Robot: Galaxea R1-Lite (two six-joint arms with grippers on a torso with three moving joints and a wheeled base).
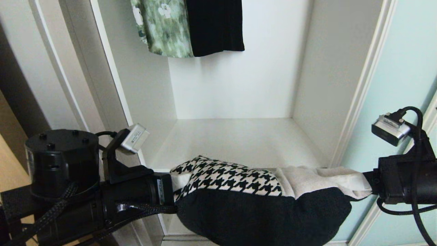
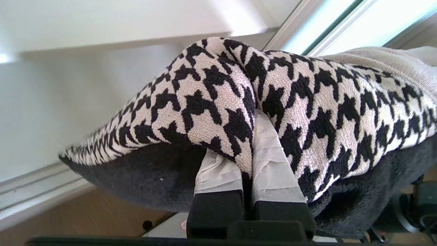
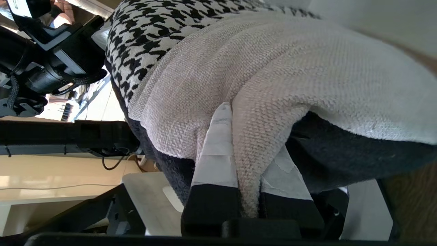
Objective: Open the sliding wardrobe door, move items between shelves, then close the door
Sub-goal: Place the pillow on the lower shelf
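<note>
Cushion (image 1: 259,201) stretched sideways across the front of the shelf (image 1: 239,140), houndstooth face up; left gripper (image 2: 251,150) pinches the houndstooth end, right gripper (image 3: 245,150) pinches the cream end, both arms level

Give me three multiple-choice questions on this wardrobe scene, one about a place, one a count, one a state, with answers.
1. Where do the green floral garment and black garment hang?
A. above the shelf, at the compartment's top
B. on the sliding door
C. over the cushion

2. How many cushions are carried?
A. one
B. two
C. three

3. What is the left gripper doing?
A. hanging open
B. pressing the door
C. pinching the cushion's houndstooth end

Answers:
1 A: both hang at the top, with the white shelf bare below them.
2 A: one cushion, part houndstooth and part cream, is stretched between the grippers.
3 C: its fingers clamp a fabric fold; the right gripper likewise pinches the cream end.
</note>
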